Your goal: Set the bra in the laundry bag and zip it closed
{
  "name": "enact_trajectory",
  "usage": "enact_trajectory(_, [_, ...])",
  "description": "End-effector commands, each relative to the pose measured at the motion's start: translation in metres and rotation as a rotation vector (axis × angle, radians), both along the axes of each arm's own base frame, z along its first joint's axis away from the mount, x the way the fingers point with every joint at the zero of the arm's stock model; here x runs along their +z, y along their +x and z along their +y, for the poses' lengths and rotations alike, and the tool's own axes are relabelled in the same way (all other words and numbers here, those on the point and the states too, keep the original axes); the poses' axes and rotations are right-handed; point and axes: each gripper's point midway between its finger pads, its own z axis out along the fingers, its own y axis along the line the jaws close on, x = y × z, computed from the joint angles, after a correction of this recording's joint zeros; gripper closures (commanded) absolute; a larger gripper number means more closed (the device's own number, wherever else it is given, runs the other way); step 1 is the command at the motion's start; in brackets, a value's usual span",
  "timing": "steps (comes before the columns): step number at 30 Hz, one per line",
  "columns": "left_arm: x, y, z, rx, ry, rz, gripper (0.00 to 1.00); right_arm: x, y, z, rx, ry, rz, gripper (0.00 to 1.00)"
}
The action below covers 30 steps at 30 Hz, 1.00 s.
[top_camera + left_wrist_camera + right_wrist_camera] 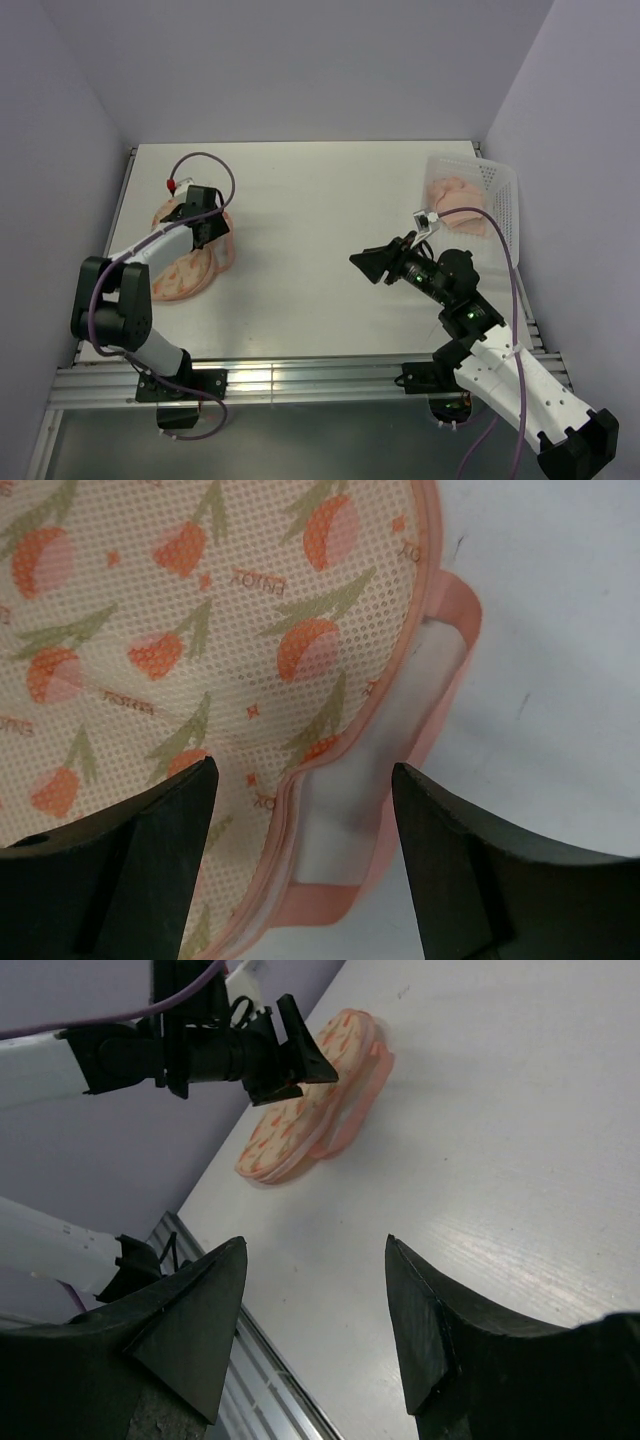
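Observation:
The laundry bag, peach with an orange flower pattern and pink trim, lies at the table's left, its two halves folded together. My left gripper hovers open just above its far right edge. In the left wrist view the open gripper frames the bag's zipper edge and pink loop, holding nothing. The bra, pale peach-pink, lies in the white basket at the far right. My right gripper is open and empty above mid-table, seen too in its wrist view, facing the bag.
The white perforated basket stands tilted against the right wall. Purple walls close in the left, back and right sides. The metal rail runs along the near edge. The left arm shows above the bag in the right wrist view.

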Motion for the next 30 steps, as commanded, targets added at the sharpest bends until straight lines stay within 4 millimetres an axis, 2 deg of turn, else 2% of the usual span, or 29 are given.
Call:
enact_trajectory(1, [-0.005,0.012,0.0,-0.019,0.042,0.016,0.24,0.009,0.0,0.001,0.003,0.006,-0.063,0.35])
enact_trajectory(5, [-0.022,0.011,-0.002,-0.02,0.04,0.065,0.35,0.009,0.0,0.002,0.009,0.009,-0.063,0.36])
enact_trajectory(6, [-0.024,0.011,-0.004,-0.024,0.032,0.067,0.41,0.009,-0.001,0.002,0.011,0.009,-0.062,0.36])
enact_trajectory(8, [-0.034,0.011,-0.007,-0.033,0.023,0.091,0.46,0.01,-0.002,0.003,0.014,0.009,-0.066,0.36])
enact_trajectory(9, [-0.036,0.011,-0.01,-0.041,0.015,0.096,0.61,0.01,-0.002,0.003,0.014,0.011,-0.066,0.36])
enact_trajectory(11, [-0.042,0.009,-0.019,-0.064,0.004,0.106,0.76,0.013,-0.002,0.002,0.011,0.014,-0.074,0.36])
enact_trajectory(12, [-0.042,0.011,-0.023,-0.073,0.0,0.097,0.9,0.013,-0.003,0.001,0.008,0.013,-0.072,0.36])
enact_trajectory(14, [-0.039,0.012,-0.039,-0.106,-0.013,0.082,0.99,0.015,-0.003,0.001,0.003,0.015,-0.079,0.36])
enact_trajectory(16, [-0.035,0.013,-0.054,-0.138,-0.027,0.065,1.0,0.015,-0.002,0.001,0.003,0.012,-0.075,0.36])
enact_trajectory(19, [-0.024,0.011,-0.089,-0.21,-0.068,0.022,1.0,0.013,-0.002,0.003,0.008,0.009,-0.068,0.36])
enact_trajectory(20, [-0.022,0.008,-0.11,-0.252,-0.103,0.008,1.0,0.012,-0.002,0.003,0.011,0.007,-0.066,0.36])
enact_trajectory(26, [0.009,0.002,-0.192,-0.377,-0.305,-0.094,1.0,0.008,0.001,0.002,-0.002,-0.007,-0.054,0.36])
enact_trajectory(29, [0.022,-0.002,-0.219,-0.419,-0.416,-0.116,1.0,0.002,0.004,0.002,-0.012,-0.024,-0.036,0.32])
enact_trajectory(30, [0.028,-0.002,-0.229,-0.446,-0.456,-0.13,1.0,-0.003,0.005,0.002,-0.018,-0.032,-0.024,0.26])
